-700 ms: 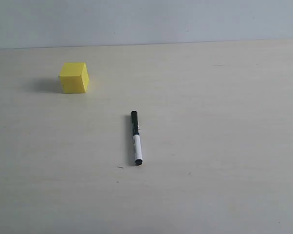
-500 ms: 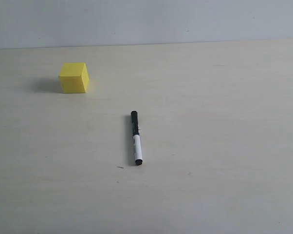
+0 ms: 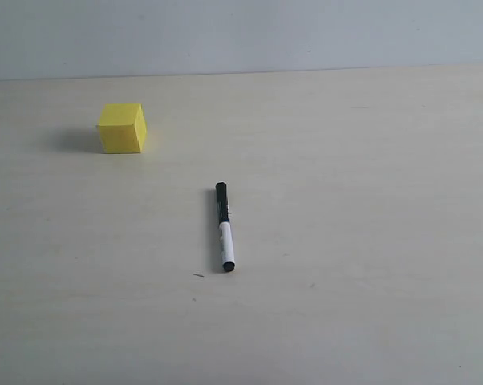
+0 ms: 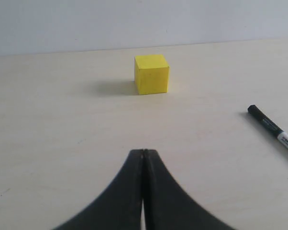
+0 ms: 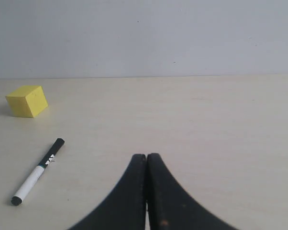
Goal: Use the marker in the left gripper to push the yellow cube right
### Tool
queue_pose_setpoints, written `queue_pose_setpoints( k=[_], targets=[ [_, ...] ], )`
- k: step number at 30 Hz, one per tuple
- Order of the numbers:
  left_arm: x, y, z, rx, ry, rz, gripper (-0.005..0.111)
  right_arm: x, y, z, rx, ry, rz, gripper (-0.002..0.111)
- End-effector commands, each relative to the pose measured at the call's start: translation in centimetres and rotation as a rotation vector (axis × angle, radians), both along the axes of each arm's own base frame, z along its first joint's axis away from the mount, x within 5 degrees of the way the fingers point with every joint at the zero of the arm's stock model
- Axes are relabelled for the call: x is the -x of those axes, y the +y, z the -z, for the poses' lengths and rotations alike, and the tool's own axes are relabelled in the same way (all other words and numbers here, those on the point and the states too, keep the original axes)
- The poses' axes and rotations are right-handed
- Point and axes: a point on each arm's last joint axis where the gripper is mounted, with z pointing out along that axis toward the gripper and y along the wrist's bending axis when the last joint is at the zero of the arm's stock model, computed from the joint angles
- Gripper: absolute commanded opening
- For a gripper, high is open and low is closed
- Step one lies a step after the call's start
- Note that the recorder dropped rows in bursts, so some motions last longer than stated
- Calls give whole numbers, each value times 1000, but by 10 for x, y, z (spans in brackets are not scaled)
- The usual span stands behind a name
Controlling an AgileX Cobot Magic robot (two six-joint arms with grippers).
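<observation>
The left tool (image 4: 143, 152) is fully closed, its two black fingers pressed flat together with only a thin seam between them, and it holds nothing and touches nothing that can be seen. The marker (image 4: 273, 130) is not in its grasp: it lies flat on the pale table (image 3: 370, 160), off to one side of the fingertips and clear of them, with its black cap end nearest the cube and part of its white barrel cut off by the picture's edge. The yellow cube (image 4: 151, 74) sits straight ahead of the closed fingertips, well apart from them, resting square on the table with a soft shadow beside it. In the exterior view the cube stands at the far left, and the marker lies nearer the middle and closer to the camera, pointing almost straight away, cap at the far end, black section next, then white barrel and a black tip at the near end; cube and marker are well apart. The right tool (image 5: 147, 155) is likewise closed and empty, aimed across the table, the marker and cube lying off to one side of it. Only the fingertips of each tool show, so the arms' poses cannot be told.
</observation>
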Motion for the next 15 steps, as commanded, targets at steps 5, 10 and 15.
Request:
queue_pose_setpoints(
  k=[5,10,15],
  targets=[
    [-3,0,-30,350,-270,-38,0,0,0,1,2,-6,-1,0],
    [-3,5,-43,549,-374,-80,0,0,0,1,2,-6,-1,0],
    [9,19,-79,819,-715,-92,0,0,0,1,2,-6,-1,0]
  ],
)
